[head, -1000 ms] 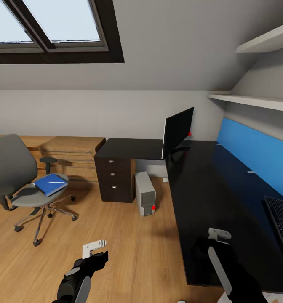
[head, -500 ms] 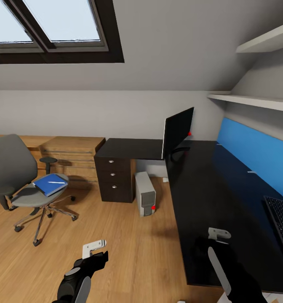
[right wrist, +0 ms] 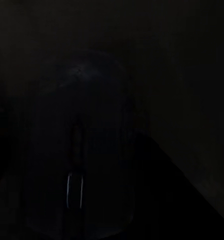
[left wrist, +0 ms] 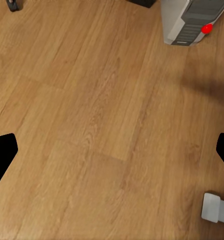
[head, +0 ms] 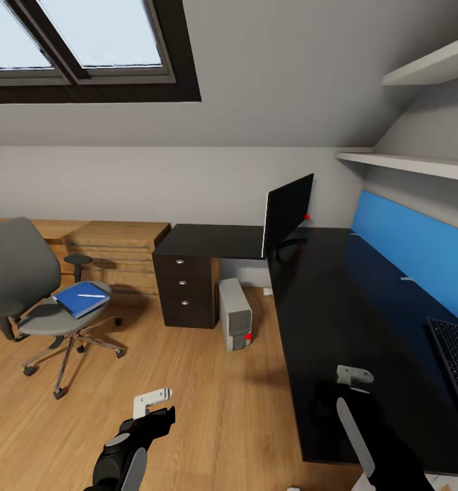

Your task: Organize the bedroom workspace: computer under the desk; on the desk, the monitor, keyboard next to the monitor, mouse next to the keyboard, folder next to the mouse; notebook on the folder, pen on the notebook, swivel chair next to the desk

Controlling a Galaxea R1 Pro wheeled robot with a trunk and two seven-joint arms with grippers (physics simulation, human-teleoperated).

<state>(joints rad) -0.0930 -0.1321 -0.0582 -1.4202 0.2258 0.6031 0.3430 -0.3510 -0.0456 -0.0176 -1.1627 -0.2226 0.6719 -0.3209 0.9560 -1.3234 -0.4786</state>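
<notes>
The grey swivel chair [head: 21, 286] stands at the left, apart from the desk [head: 338, 307]. On its seat lies the blue folder [head: 79, 300] with the white pen [head: 91, 295] on top. The monitor [head: 287, 213] is on the desk's corner. By the dark drawers, the computer [head: 235, 315] stands on the floor, also seen from the left wrist [left wrist: 192, 20]. The keyboard [head: 455, 361] lies at the desk's right end. My left gripper [head: 162, 414] hangs open over the floor [left wrist: 112, 155]. My right gripper [head: 345, 395] is low over the desk, with the mouse [right wrist: 79, 165] looming close and dark in its wrist view. The fingers are lost in the dark.
Low oak cabinets [head: 113, 252] line the far wall behind the chair. A blue wall panel [head: 413, 252] and white shelves [head: 420, 164] run along the desk's right side. Oak floor [head: 208, 409] lies between chair and desk. A small white block [left wrist: 217, 207] sits on the floor.
The white bracket on my right wrist has crept slightly farther over the desk. Everything else is as before.
</notes>
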